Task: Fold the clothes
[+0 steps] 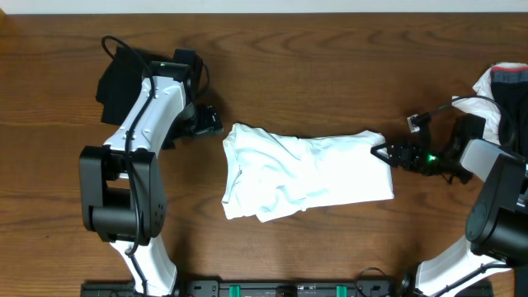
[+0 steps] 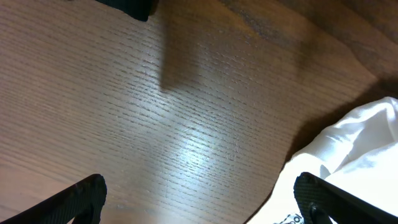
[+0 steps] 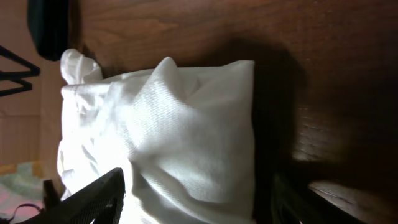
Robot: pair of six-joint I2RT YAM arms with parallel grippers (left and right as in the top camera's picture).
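Observation:
The white T-shirt (image 1: pixel 305 175) lies folded into a rumpled rectangle at the table's middle. In the right wrist view the shirt (image 3: pixel 168 124) lies left of centre, and its right edge runs under my right gripper (image 3: pixel 199 205). That gripper (image 1: pixel 381 153) sits at the shirt's right edge with its jaws part open, the cloth lying loose between them. My left gripper (image 1: pixel 212 122) hovers just off the shirt's top left corner, open and empty. In its own view the left gripper (image 2: pixel 199 199) is over bare wood, with the shirt's corner (image 2: pixel 360 143) beside the right finger (image 2: pixel 317 196).
A black garment (image 1: pixel 115 78) lies bunched at the back left behind the left arm. A pile of white and dark clothes (image 1: pixel 505 95) sits at the right edge behind the right arm. The wooden table (image 1: pixel 330 74) shows bare around the shirt.

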